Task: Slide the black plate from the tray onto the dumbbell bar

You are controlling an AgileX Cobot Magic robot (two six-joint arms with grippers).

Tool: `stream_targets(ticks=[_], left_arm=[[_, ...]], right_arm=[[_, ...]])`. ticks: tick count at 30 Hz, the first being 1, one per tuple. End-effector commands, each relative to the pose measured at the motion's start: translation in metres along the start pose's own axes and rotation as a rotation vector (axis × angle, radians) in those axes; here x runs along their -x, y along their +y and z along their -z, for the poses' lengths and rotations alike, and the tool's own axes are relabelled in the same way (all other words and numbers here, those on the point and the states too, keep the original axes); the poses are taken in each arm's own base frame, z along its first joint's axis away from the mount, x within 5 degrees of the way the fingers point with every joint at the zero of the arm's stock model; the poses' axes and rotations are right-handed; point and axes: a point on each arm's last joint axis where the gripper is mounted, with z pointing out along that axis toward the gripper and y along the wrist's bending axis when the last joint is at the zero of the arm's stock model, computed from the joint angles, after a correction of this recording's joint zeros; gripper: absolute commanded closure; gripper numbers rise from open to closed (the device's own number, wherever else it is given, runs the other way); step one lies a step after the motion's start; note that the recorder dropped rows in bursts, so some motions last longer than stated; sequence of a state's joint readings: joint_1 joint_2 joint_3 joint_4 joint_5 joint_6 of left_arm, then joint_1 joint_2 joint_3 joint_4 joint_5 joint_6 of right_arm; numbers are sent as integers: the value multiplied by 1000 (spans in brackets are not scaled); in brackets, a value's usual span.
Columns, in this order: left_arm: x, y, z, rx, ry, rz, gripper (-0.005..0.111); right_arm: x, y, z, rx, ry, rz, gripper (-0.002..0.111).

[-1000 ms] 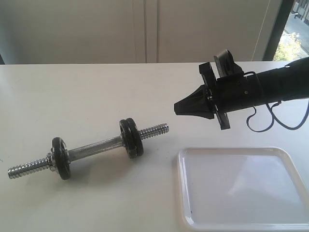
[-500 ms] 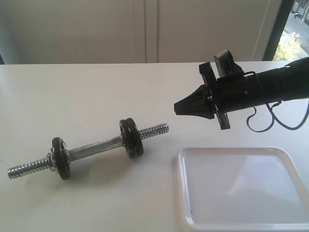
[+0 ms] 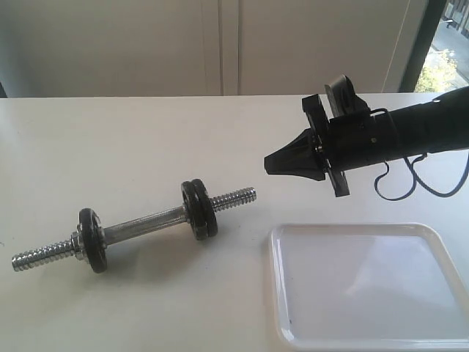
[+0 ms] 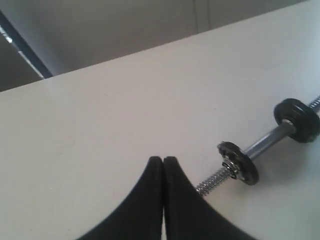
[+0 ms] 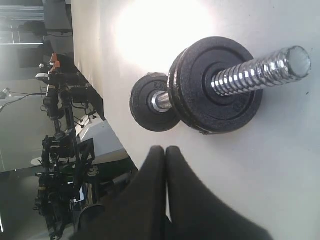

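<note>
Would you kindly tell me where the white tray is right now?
In the exterior view the white tray lies at the lower right, below the right gripper and right of the dumbbell bar.

Dumbbell bar [image 3: 143,224] lies on the table [image 3: 110,147], plates [image 3: 199,209] on it; tray [image 3: 366,286] sits off to its right, closer in.

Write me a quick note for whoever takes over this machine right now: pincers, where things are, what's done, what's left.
Left pincer: shut, holding nothing, raised well away from one threaded end of the chrome steel dumbbell bar.
Right pincer: shut, holding nothing, raised, pointing toward the bar's other end.
Small round black iron plate: on the bar, against a matching black disc. White rectangular plastic tray: no plate in it.
Done: plate appears loaded. Left: nothing visible, perhaps a check.
</note>
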State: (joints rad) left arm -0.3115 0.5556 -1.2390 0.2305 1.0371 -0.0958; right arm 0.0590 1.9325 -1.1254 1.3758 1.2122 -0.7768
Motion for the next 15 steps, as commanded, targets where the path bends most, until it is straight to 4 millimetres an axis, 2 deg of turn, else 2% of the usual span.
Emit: stream_targets(ticks=[1,9,11,15], left_arm=[[-16,3,30,72,-82,51,107],[-51,0,83,150,-263,91,107],[-57,-1,91,161,-292,95,107],[-60,-2,94,162,-305,96,107]], right_arm=[[2,4,4,8,-9,12,108],[2,4,4,8,-9,12,108],[2,4,4,8,-9,12,108],[2,4,4,8,-9,12,108]])
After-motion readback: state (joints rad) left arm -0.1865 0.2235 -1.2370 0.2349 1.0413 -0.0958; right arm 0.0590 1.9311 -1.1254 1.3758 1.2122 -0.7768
